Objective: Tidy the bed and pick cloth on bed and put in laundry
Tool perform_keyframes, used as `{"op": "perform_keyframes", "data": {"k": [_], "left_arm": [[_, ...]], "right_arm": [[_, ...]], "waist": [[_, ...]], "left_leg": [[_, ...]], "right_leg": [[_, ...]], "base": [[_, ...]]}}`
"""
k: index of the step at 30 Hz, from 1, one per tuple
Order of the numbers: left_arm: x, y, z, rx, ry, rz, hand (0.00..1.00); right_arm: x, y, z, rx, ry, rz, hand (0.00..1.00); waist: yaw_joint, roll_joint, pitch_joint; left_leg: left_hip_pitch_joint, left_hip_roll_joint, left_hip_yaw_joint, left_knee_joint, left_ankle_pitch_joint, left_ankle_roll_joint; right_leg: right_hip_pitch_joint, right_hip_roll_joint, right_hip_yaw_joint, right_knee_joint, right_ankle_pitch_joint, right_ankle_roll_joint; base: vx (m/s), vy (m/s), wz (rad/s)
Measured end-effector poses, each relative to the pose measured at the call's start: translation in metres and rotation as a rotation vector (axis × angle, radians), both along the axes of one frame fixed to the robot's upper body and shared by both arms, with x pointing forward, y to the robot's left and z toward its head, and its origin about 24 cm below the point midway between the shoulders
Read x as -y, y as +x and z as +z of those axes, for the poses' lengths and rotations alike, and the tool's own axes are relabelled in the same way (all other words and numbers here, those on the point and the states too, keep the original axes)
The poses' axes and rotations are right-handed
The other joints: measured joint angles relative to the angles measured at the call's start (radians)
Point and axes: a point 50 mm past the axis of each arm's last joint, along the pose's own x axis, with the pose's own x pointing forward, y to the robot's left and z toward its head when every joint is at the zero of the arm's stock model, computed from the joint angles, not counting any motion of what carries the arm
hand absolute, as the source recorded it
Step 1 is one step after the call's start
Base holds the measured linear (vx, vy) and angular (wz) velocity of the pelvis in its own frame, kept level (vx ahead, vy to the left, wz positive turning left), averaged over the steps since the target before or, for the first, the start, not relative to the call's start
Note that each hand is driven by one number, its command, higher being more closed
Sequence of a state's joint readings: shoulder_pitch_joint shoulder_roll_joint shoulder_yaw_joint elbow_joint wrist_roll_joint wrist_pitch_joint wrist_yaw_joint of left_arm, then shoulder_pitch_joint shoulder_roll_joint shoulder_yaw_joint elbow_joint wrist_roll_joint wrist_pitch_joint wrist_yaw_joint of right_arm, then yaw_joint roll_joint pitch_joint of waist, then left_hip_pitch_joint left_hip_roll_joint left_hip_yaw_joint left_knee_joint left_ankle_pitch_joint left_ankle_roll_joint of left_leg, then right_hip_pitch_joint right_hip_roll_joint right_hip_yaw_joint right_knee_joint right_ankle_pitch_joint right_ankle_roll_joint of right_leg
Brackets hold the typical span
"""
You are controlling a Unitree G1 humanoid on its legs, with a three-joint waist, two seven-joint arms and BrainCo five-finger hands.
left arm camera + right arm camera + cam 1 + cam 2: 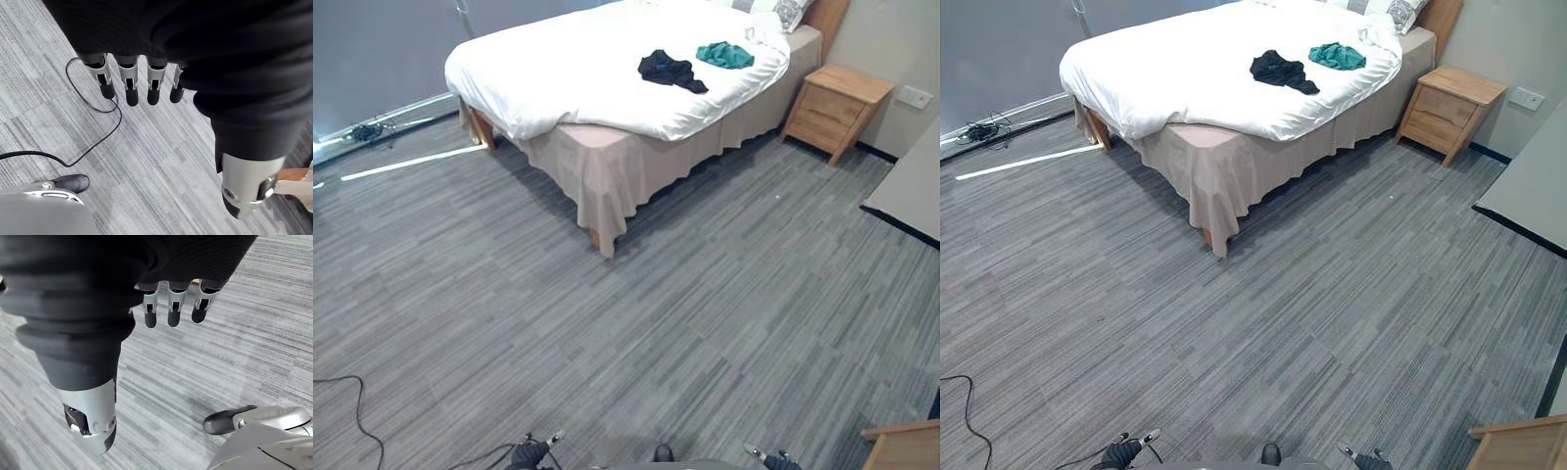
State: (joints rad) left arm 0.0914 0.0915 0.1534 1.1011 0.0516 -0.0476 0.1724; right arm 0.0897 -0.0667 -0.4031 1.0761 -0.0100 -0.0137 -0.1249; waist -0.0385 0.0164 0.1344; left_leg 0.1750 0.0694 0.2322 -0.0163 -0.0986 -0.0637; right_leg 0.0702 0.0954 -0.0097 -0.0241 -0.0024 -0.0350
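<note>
Left hand (131, 85) and right hand (172, 308) hang slack-fingered over carpet (705, 323)
Black cloth (672, 70) and green cloth (724, 55) lie close together on the bed (568, 69)

The bed (597, 59) stands at the far side of the floor (636, 323), with its head end to the far right, where a pillow (791, 12) lies. Two cloths lie on the bed near that end, side by side and just apart: the left cloth (672, 70) and the right cloth (724, 55), which is closer to the pillow. A nightstand (834, 106) stands just right of the bed's head. A desk (913, 186) sits further right. The left robot hand (132, 88) and right robot hand (172, 308) hang over the near floor, well apart from the bed.
</note>
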Motion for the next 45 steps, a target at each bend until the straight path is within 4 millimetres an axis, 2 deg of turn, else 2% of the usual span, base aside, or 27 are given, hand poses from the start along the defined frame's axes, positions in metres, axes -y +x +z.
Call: {"op": "perform_keyframes", "data": {"k": [2, 5, 6, 9, 13, 14, 16, 17, 18, 19, 20, 22, 23, 25, 26, 27, 29, 31, 33, 35, 36, 37, 38, 39, 41, 43, 45], "left_arm": [[-0.002, 0.004, 0.001, 0.008, 0.005, -0.009, 0.0], [-0.007, 0.005, 0.002, 0.008, 0.006, -0.032, 0.0], [-0.007, -0.001, 0.0, -0.02, 0.005, -0.035, 0.0], [-0.006, -0.007, -0.002, -0.052, 0.0, -0.031, 0.0], [-0.002, 0.013, 0.001, -0.011, -0.016, -0.044, 0.0], [-0.001, 0.02, 0.002, 0.006, -0.021, -0.05, 0.0], [0.003, 0.041, 0.007, 0.059, -0.035, -0.047, 0.0], [0.004, 0.048, 0.009, 0.078, -0.039, -0.04, 0.0], [0.013, 0.06, 0.011, 0.104, -0.059, -0.055, 0.0], [0.013, 0.063, 0.012, 0.113, -0.061, -0.06, 0.0], [0.014, 0.065, 0.012, 0.121, -0.063, -0.058, 0.0], [0.013, 0.056, 0.01, 0.116, -0.062, -0.047, 0.0], [0.012, 0.051, 0.009, 0.111, -0.06, -0.041, 0.0], [0.012, 0.042, 0.007, 0.094, -0.061, -0.031, 0.0], [0.008, 0.041, 0.008, 0.115, -0.066, 0.025, 0.0], [0.004, 0.046, 0.012, 0.147, -0.061, 0.043, 0.0], [0.002, 0.054, 0.016, 0.187, -0.059, 0.052, 0.0], [0.003, 0.063, 0.022, 0.248, -0.061, 0.061, 0.0], [0.004, 0.066, 0.022, 0.256, -0.066, 0.066, 0.0], [0.01, 0.059, 0.018, 0.221, -0.081, 0.06, 0.0], [0.014, 0.046, 0.012, 0.184, -0.095, 0.062, 0.0], [0.005, 0.046, 0.013, 0.177, -0.076, 0.068, 0.0], [0.002, 0.045, 0.013, 0.173, -0.068, 0.064, 0.0], [0.001, 0.046, 0.014, 0.17, -0.063, 0.047, 0.0], [0.005, 0.044, 0.01, 0.132, -0.071, 0.024, 0.0], [0.01, 0.038, 0.007, 0.09, -0.074, -0.001, 0.0], [0.013, 0.038, 0.006, 0.075, -0.068, -0.051, 0.0]], "right_arm": [[-0.001, 0.005, 0.001, 0.012, 0.001, 0.003, 0.0], [-0.003, 0.004, 0.0, 0.012, 0.018, 0.004, 0.0], [-0.007, 0.007, 0.0, 0.022, 0.037, 0.011, 0.0], [-0.01, -0.006, -0.004, -0.021, 0.069, -0.015, 0.0], [-0.008, -0.007, -0.005, -0.018, 0.085, -0.064, 0.0], [-0.007, -0.005, -0.005, -0.013, 0.082, -0.064, 0.0], [-0.006, 0.0, -0.003, 0.002, 0.082, -0.071, 0.0], [-0.004, 0.001, -0.003, 0.011, 0.083, -0.084, 0.0], [-0.003, 0.016, 0.0, 0.053, 0.086, -0.1, 0.0], [-0.002, 0.02, 0.001, 0.071, 0.089, -0.121, 0.0], [0.001, 0.019, 0.002, 0.084, 0.086, -0.163, 0.0], [0.006, 0.019, 0.003, 0.086, 0.077, -0.159, 0.0], [0.003, 0.02, 0.003, 0.09, 0.079, -0.151, 0.0], [0.005, 0.026, 0.004, 0.093, 0.069, -0.116, 0.0], [0.004, 0.024, 0.004, 0.075, 0.059, -0.081, 0.0], [0.001, 0.028, 0.004, 0.068, 0.049, -0.031, 0.0], [0.003, 0.035, 0.006, 0.069, 0.022, 0.027, 0.0], [0.007, 0.05, 0.011, 0.086, -0.014, 0.088, 0.0], [0.011, 0.057, 0.015, 0.105, -0.037, 0.106, 0.0], [0.015, 0.051, 0.015, 0.095, -0.061, 0.127, 0.0], [0.017, 0.036, 0.012, 0.057, -0.064, 0.123, 0.0], [0.001, 0.029, 0.006, 0.036, -0.018, 0.115, 0.0], [-0.001, 0.025, 0.003, 0.013, -0.008, 0.12, 0.0], [-0.004, 0.021, 0.001, -0.006, 0.0, 0.131, 0.0], [-0.001, 0.021, 0.002, -0.012, -0.014, 0.148, 0.0], [0.004, 0.026, 0.006, 0.015, -0.036, 0.163, 0.0], [0.005, 0.029, 0.007, 0.031, -0.04, 0.157, 0.0]], "waist": [[0.001, -0.006, 0.006], [0.004, -0.026, 0.03], [0.003, -0.021, 0.041], [-0.009, -0.02, 0.049], [-0.041, 0.005, 0.081], [-0.046, 0.01, 0.091], [-0.07, 0.02, 0.115], [-0.076, 0.018, 0.133], [-0.08, 0.043, 0.171], [-0.085, 0.035, 0.18], [-0.091, 0.035, 0.185], [-0.085, 0.058, 0.176], [-0.086, 0.07, 0.173], [-0.072, 0.075, 0.186], [-0.048, 0.06, 0.197], [-0.026, 0.058, 0.2], [-0.017, 0.032, 0.209], [0.014, 0.013, 0.213], [0.028, 0.006, 0.211], [0.024, 0.032, 0.189], [0.028, 0.056, 0.151], [0.006, -0.01, 0.128], [0.005, -0.02, 0.118], [-0.002, -0.047, 0.116], [-0.006, -0.051, 0.117], [-0.011, -0.028, 0.115], [-0.023, -0.01, 0.112]], "left_leg": [[-0.024, 0.0, 0.018, 0.026, -0.02, 0.011], [-0.014, -0.01, 0.033, 0.078, -0.089, 0.026], [0.0, -0.003, 0.051, 0.087, -0.104, 0.029], [0.045, 0.026, 0.039, 0.086, -0.125, 0.013], [0.067, 0.124, -0.01, 0.079, -0.16, -0.046], [0.072, 0.14, -0.011, 0.074, -0.158, -0.056], [0.112, 0.177, -0.022, 0.014, -0.158, -0.07], [0.14, 0.191, -0.023, -0.002, -0.158, -0.064], [0.151, 0.212, -0.019, 0.011, -0.112, -0.045], [0.15, 0.207, -0.027, 0.028, -0.069, -0.055], [0.151, 0.216, -0.052, 0.109, -0.008, -0.115], [0.086, 0.263, -0.083, 0.344, 0.098, -0.123], [-0.008, 0.3, -0.107, 0.55, 0.206, -0.111], [-0.144, 0.351, -0.103, 0.93, 0.185, -0.107], [-0.202, 0.349, -0.102, 1.089, 0.123, -0.093], [-0.261, 0.32, -0.09, 1.158, 0.06, -0.055], [-0.348, 0.254, -0.076, 1.141, -0.003, -0.04], [-0.452, 0.159, 0.045, 0.911, -0.084, -0.054], [-0.469, 0.107, 0.25, 0.65, -0.075, -0.03], [-0.441, 0.053, 0.506, 0.361, 0.031, 0.119], [-0.429, 0.026, 0.621, 0.274, 0.059, 0.336], [-0.396, -0.043, 0.593, 0.255, 0.0, 0.366], [-0.387, -0.062, 0.549, 0.242, -0.02, 0.358], [-0.352, -0.099, 0.464, 0.241, -0.042, 0.337], [-0.269, -0.131, 0.349, 0.243, -0.064, 0.297], [-0.145, -0.135, 0.208, 0.203, -0.058, 0.254], [-0.097, -0.109, 0.101, 0.18, -0.048, 0.212]], "right_leg": [[-0.094, -0.003, 0.007, 0.16, -0.081, 0.004], [-0.211, -0.032, -0.016, 0.457, -0.19, 0.103], [-0.305, -0.064, -0.07, 0.687, -0.198, 0.112], [-0.414, -0.211, -0.234, 0.942, -0.23, 0.105], [-0.464, -0.233, -0.271, 0.624, -0.211, 0.085], [-0.478, -0.234, -0.268, 0.548, -0.173, 0.09], [-0.515, -0.259, -0.237, 0.26, 0.026, 0.131], [-0.513, -0.261, -0.256, 0.271, 0.149, 0.124], [-0.563, -0.25, -0.261, 0.415, 0.08, 0.066], [-0.589, -0.263, -0.247, 0.498, 0.022, 0.058], [-0.598, -0.27, -0.239, 0.618, -0.073, 0.019], [-0.554, -0.226, -0.239, 0.661, -0.175, -0.002], [-0.506, -0.187, -0.242, 0.636, -0.207, -0.019], [-0.387, -0.113, -0.225, 0.558, -0.229, -0.061], [-0.287, -0.077, -0.214, 0.491, -0.23, -0.095], [-0.179, -0.058, -0.2, 0.415, -0.231, -0.102], [-0.069, -0.055, -0.192, 0.317, -0.226, -0.095], [0.067, -0.071, -0.183, 0.199, -0.219, -0.067], [0.165, -0.088, -0.2, 0.119, -0.236, -0.035], [0.243, -0.06, -0.247, 0.09, -0.263, 0.01], [0.273, -0.017, -0.266, 0.127, -0.293, 0.052], [0.262, -0.058, -0.305, 0.26, -0.325, 0.071], [0.223, -0.076, -0.323, 0.379, -0.316, 0.1], [0.13, -0.12, -0.334, 0.665, -0.295, 0.157], [0.005, -0.183, -0.319, 1.015, -0.288, 0.172], [-0.113, -0.281, -0.323, 1.084, -0.301, 0.15], [-0.179, -0.317, -0.285, 0.912, -0.314, 0.146]], "base": [[-0.06, -0.001, -0.21], [-0.06, -0.018, -0.22], [-0.04, -0.029, -0.2], [0.14, -0.04, 0.07], [0.4, -0.239, 0.32], [0.49, -0.4, 0.4], [0.55, -0.462, 0.39], [0.54, -0.44, 0.07], [0.4, -0.328, -0.06], [0.48, -0.445, -0.06], [0.54, -0.507, -0.18], [0.66, -0.526, -0.4], [0.74, -0.453, -0.52], [0.65, -0.329, -0.61], [0.56, -0.188, -0.57], [0.56, -0.162, -0.44], [0.5, -0.089, -0.12], [0.6, -0.068, -0.21], [0.58, -0.031, -0.04], [0.76, 0.015, 0.54], [0.89, 0.081, 1.43], [0.76, 0.068, 1.57], [0.75, 0.019, 2.02], [0.7, -0.027, 1.86], [0.68, -0.064, 1.85], [0.68, -0.162, 1.81], [0.55, -0.259, 1.78]]}}
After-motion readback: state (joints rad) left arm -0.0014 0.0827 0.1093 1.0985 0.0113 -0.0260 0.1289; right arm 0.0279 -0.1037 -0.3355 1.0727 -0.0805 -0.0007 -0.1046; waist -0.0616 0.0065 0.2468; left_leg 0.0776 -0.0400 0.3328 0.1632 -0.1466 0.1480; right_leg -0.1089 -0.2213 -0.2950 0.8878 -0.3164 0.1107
